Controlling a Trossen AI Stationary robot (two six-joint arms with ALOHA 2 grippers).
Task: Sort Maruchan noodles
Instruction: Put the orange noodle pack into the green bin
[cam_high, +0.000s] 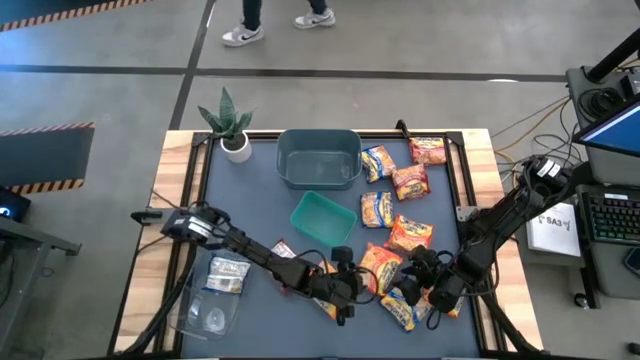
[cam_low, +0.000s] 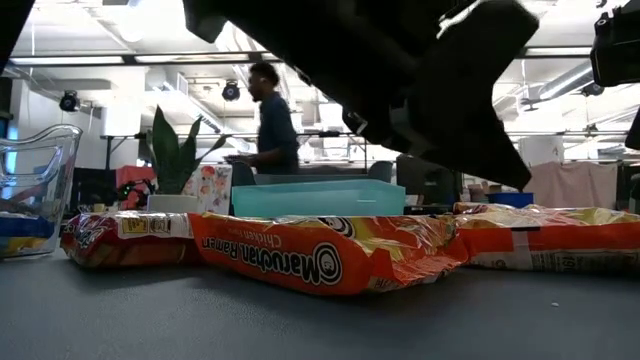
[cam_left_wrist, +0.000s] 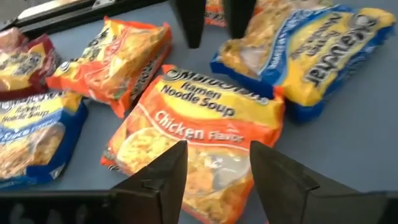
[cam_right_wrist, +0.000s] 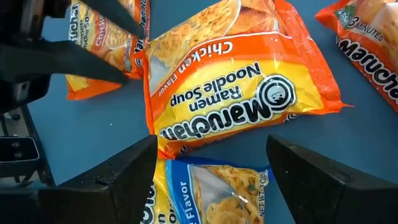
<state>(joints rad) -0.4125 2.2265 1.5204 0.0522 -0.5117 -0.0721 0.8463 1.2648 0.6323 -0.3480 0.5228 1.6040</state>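
Several Maruchan noodles packets lie flat on the dark mat's right half. My left gripper reaches in from the left and stands open just above the near end of an orange chicken packet. My right gripper comes in from the right edge, also open. It hangs over the seam between an orange packet and a yellow-and-blue packet. Neither gripper holds anything.
A grey-teal tub stands at the far middle, with a small green tray just in front of it. A potted plant stands at the far left corner. Clear plastic containers sit at the near left. A person walks beyond the table.
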